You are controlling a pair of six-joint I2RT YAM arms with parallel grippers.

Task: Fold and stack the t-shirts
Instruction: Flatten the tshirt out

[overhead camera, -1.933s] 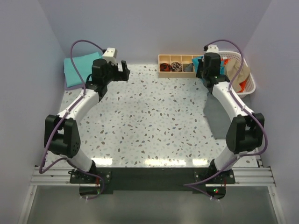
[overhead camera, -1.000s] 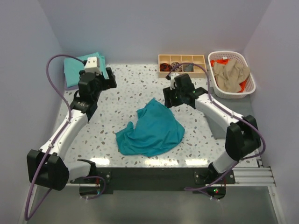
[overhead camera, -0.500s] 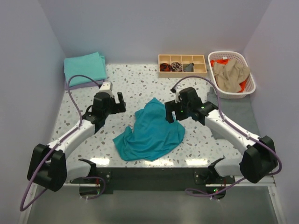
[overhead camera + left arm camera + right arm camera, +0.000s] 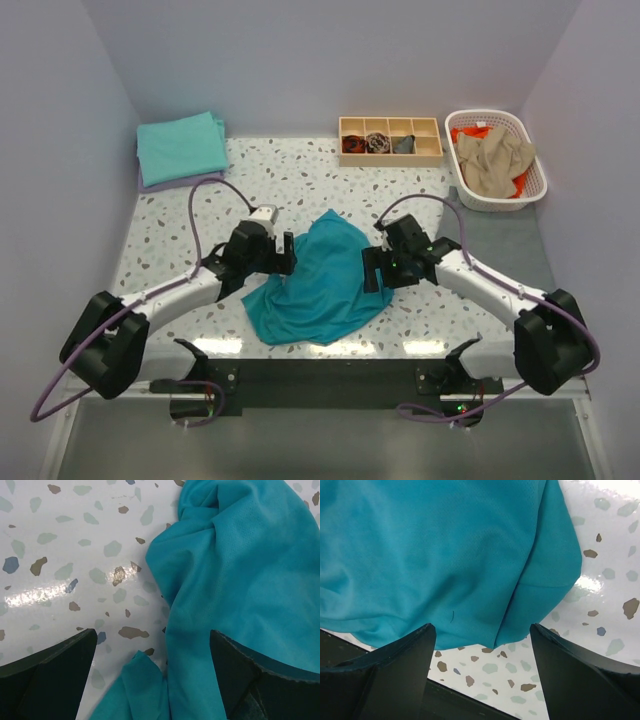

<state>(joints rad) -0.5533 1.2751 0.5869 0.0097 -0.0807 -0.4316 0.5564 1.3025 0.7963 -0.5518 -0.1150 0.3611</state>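
1. Teal t-shirt (image 4: 322, 280) is lying in a crumpled heap on the surface (image 4: 300, 190), directly between my two tools.
2. My left tool (image 4: 287, 255) is hovering low at the shirt's edge, jaws spread wide and gripping nothing. Its wrist view is showing cloth running ahead of and between the fingers.
3. My right tool (image 4: 366, 270) is sitting at the opposite edge, also wide and empty, with a rounded hem showing between its fingers.
4. I am judging that one tool is standing on each side so both can pinch an edge and pull the heap flat before folding.
5. Well beyond the left tool, a folded aqua t-shirt (image 4: 180, 148) is lying on what looks like a lavender t-shirt (image 4: 150, 185). I am reading that as the stack.
6. Well beyond the right tool, a white basket (image 4: 500, 203) is holding a tan t-shirt (image 4: 490, 160) over an orange t-shirt (image 4: 462, 134), both unfolded.
7. I am counting two tools, five shirts, one basket and one wooden tray (image 4: 391, 157) with four compartments.
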